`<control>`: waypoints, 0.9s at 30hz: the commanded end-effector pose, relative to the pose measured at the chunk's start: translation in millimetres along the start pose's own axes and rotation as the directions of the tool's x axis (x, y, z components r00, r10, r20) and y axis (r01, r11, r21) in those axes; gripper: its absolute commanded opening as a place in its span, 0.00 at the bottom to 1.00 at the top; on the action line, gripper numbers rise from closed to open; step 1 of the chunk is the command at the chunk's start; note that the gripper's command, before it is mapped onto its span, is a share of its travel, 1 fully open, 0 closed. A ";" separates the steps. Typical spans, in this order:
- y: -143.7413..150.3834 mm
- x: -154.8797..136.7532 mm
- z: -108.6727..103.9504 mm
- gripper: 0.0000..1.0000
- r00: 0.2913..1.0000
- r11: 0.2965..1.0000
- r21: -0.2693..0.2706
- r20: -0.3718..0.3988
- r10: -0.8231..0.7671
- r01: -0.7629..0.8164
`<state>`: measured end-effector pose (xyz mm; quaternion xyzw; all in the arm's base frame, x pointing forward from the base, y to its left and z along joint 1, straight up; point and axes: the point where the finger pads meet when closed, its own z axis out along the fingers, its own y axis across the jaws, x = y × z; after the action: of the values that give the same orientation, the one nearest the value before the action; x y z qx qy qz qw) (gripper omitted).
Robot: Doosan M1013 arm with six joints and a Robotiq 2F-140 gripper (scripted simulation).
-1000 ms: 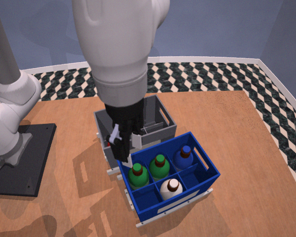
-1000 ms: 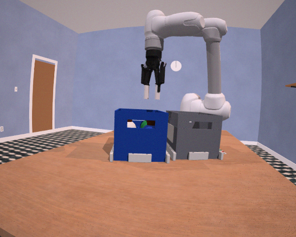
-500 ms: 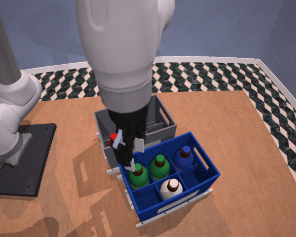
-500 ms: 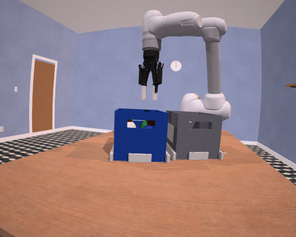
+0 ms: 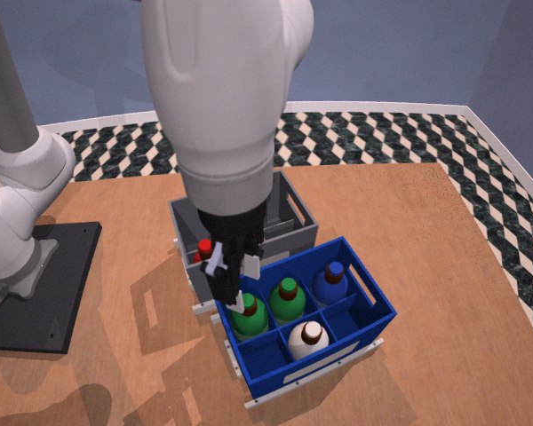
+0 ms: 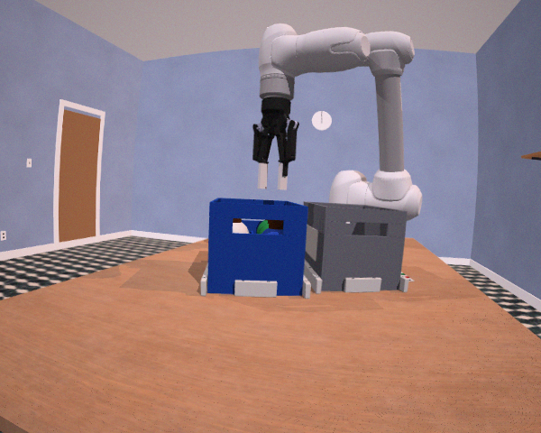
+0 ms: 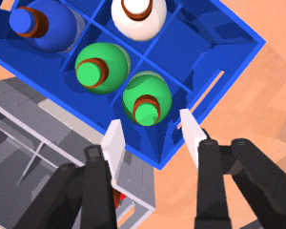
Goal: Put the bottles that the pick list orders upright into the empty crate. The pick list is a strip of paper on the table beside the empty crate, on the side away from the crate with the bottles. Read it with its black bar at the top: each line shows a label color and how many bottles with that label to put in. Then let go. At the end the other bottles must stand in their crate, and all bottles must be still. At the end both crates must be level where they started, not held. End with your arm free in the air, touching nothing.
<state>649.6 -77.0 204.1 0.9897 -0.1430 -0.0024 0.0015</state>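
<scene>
My gripper [image 5: 246,286] [image 6: 272,182] [image 7: 152,127] is open and empty, pointing down above the blue crate [image 5: 266,385] [image 6: 257,261] [image 7: 227,85]. The near-left green bottle [image 5: 249,320] [image 7: 147,91] stands below its fingertips. A second green bottle [image 5: 286,304] [image 7: 112,62], a blue bottle [image 5: 330,288] [image 7: 59,26] and a white bottle [image 5: 303,343] [image 7: 140,26] stand upright in that crate. A red bottle [image 5: 204,248] [image 7: 122,196] is in an end compartment of the grey crate [image 5: 281,249] [image 6: 363,256], partly hidden. The pick list [image 6: 407,277] shows only a sliver; its lines are unreadable.
The two crates stand side by side, close together. Low white rails [image 5: 298,382] [image 6: 255,288] run along their bases. Compartment dividers and high crate walls surround the bottles. The arm's dark base plate [image 5: 74,270] is at the left of the top view.
</scene>
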 end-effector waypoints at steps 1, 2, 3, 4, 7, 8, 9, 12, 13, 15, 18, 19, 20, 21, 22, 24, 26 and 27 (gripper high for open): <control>0.0 0.0 4.6 0.38 1.000 1.000 0.000 0.000 0.000 0.000; 0.0 0.0 6.0 0.38 1.000 1.000 0.000 0.000 0.000 0.000; 0.0 0.0 7.3 0.38 1.000 1.000 0.000 0.000 0.000 0.000; 0.0 0.0 8.6 0.38 1.000 1.000 0.000 0.000 0.000 0.000; 0.0 0.0 10.0 0.38 1.000 1.000 0.000 0.000 0.000 0.000; 0.0 0.0 11.3 0.38 1.000 1.000 0.000 0.000 0.000 0.000; 0.0 0.0 12.6 0.38 1.000 1.000 0.000 0.000 0.000 0.000; 0.0 0.0 16.6 0.38 1.000 1.000 0.000 0.000 0.000 0.000; 0.0 0.0 18.0 0.38 1.000 1.000 0.000 0.000 0.000 0.000; 0.0 0.0 20.6 0.38 1.000 1.000 0.000 0.000 0.000 0.000; 0.0 0.0 24.6 0.38 1.000 1.000 0.000 0.000 0.000 0.000; 0.0 0.0 26.0 0.38 1.000 1.000 0.000 0.000 0.000 0.000; 0.0 0.0 27.3 0.38 1.000 1.000 0.000 0.000 0.000 0.000; 0.0 0.0 28.6 0.38 1.000 1.000 0.000 0.000 0.000 0.000; 0.0 0.0 28.6 0.38 1.000 1.000 0.000 0.000 0.000 0.000; 0.0 0.0 30.0 0.38 1.000 1.000 0.000 0.000 0.000 0.000; 0.0 0.0 32.6 0.38 1.000 1.000 0.000 0.000 0.000 0.000; 0.0 0.0 34.0 0.38 1.000 1.000 0.000 0.000 0.000 0.000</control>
<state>649.5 -77.1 173.1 0.9897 -0.1430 -0.0024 0.0015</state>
